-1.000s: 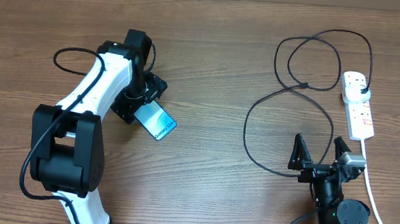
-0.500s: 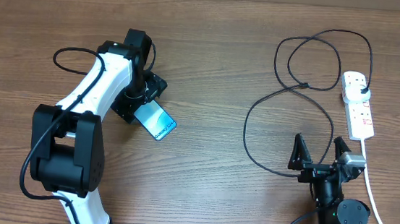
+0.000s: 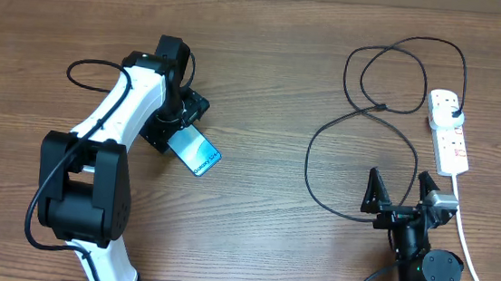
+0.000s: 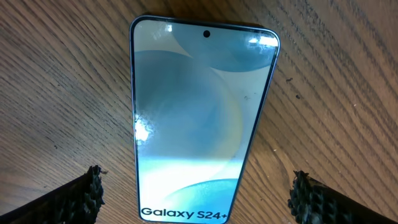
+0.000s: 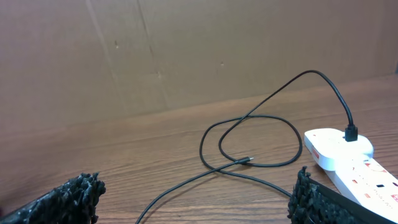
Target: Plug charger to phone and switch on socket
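The phone (image 3: pixel 197 151) lies flat on the wood table, its blue-teal screen up; in the left wrist view the phone (image 4: pixel 199 118) fills the middle and reads "Galaxy S24+". My left gripper (image 3: pixel 177 127) is open just above the phone's near end, a finger on each side (image 4: pixel 198 193), not touching. The black charger cable (image 3: pixel 362 114) loops over the table's right half; its black plug (image 3: pixel 454 110) sits in the white socket strip (image 3: pixel 448 132). Its small tip (image 5: pixel 247 161) lies free. My right gripper (image 3: pixel 401 192) is open and empty, raised near the front edge.
The strip's thick white cord (image 3: pixel 469 246) runs down to the front right, past my right arm. A brown cardboard wall (image 5: pixel 186 50) stands behind the table. My left arm's own black cable (image 3: pixel 88 72) loops at the left.
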